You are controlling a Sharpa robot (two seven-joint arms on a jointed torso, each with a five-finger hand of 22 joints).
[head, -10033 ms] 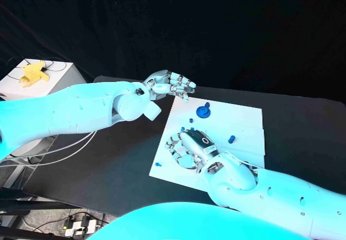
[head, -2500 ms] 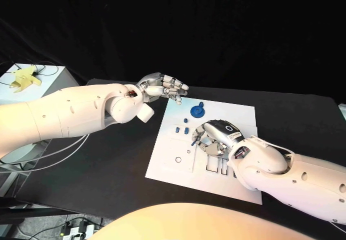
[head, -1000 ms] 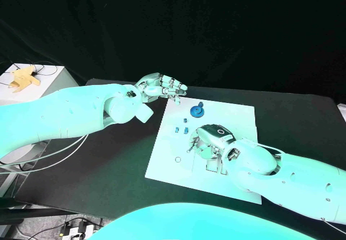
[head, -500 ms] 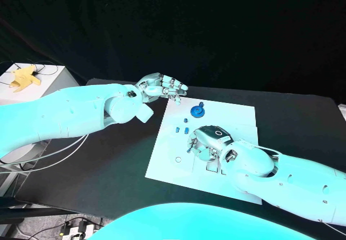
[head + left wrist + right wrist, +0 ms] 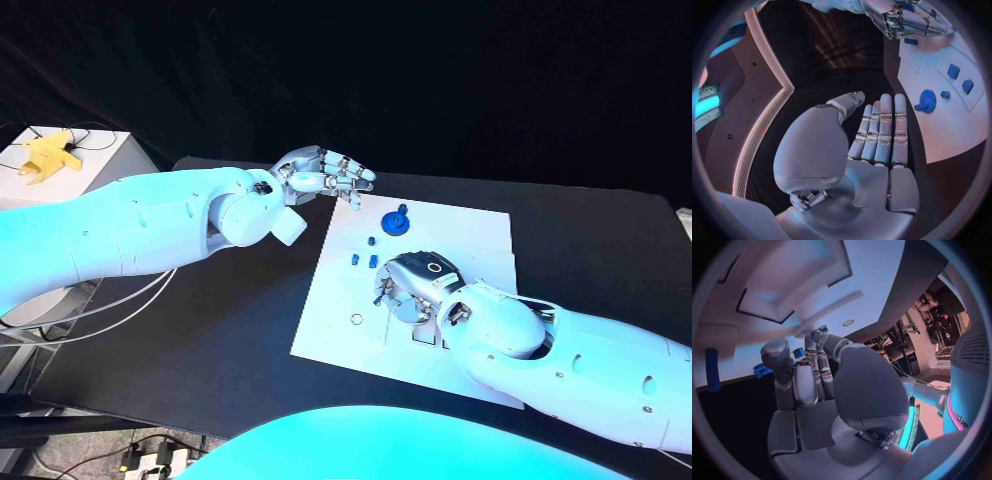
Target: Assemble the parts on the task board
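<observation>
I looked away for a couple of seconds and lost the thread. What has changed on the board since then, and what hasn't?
The right hand has moved to the right across the task board, away from its left edge; whether it holds a small blue part cannot be told. The left hand stays open beyond the board's far corner, and the blue gear has not moved.

Task board (image 5: 476, 232) matt white (plastic-like); table (image 5: 216, 330) matt blk.

We see the silver right hand (image 5: 414, 284) has moved across the white task board (image 5: 483, 232) toward its right side; it now perhaps holds a small blue part (image 5: 762, 371).
</observation>
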